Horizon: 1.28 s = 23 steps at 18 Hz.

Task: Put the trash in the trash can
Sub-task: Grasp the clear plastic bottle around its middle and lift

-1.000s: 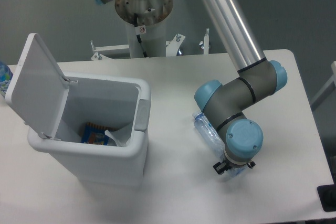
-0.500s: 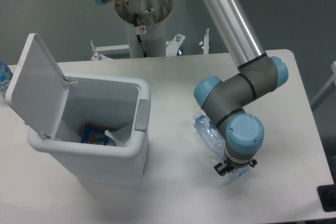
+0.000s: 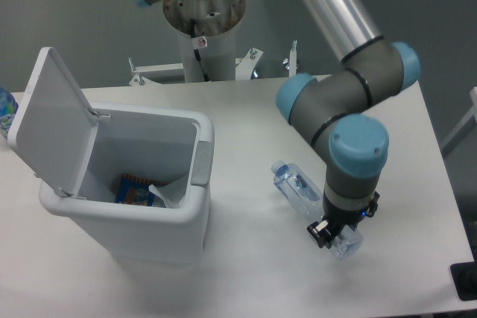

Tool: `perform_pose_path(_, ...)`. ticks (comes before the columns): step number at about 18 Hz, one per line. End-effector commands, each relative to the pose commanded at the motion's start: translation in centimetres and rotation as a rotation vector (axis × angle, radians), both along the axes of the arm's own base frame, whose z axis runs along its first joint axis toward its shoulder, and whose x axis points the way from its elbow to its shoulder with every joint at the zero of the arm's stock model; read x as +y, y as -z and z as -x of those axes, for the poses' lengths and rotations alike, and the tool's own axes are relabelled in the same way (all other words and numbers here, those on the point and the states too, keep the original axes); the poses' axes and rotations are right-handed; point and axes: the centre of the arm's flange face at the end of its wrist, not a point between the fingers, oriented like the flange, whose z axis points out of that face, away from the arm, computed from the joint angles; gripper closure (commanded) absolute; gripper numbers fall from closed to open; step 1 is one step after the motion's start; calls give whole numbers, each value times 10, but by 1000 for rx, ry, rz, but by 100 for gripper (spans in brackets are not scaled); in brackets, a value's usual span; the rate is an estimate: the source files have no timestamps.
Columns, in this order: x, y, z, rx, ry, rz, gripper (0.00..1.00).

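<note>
Jaws of the gripper [image 3: 337,234] sit clamped on the near end of the bottle [image 3: 298,185] lying on the bench [image 3: 246,273], right of the trash can [image 3: 127,184], whose lid stands open.

White table against a grey floor

A white table [image 3: 246,121] with rounded corners fills most of the view, lit evenly with soft shadows. Behind it lies a plain grey floor [image 3: 67,13], with a white metal frame [image 3: 160,71] at the table's far edge. A black object [image 3: 463,281] sits at the lower right.
</note>
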Motion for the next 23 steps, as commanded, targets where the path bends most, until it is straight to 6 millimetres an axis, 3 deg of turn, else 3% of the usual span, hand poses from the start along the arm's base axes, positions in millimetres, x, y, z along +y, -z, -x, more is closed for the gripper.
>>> perform_pose_path(7, -2, -98, -28, 18, 43, -237, 38)
perform_pose_path(13, 1, -169, -45, 58, 82, -419, 41)
perform_pose_path(20, 2, -239, -73, 45, 100, -589, 41)
perform_pose_path(23, 3, -250, -83, 29, 117, -627, 41)
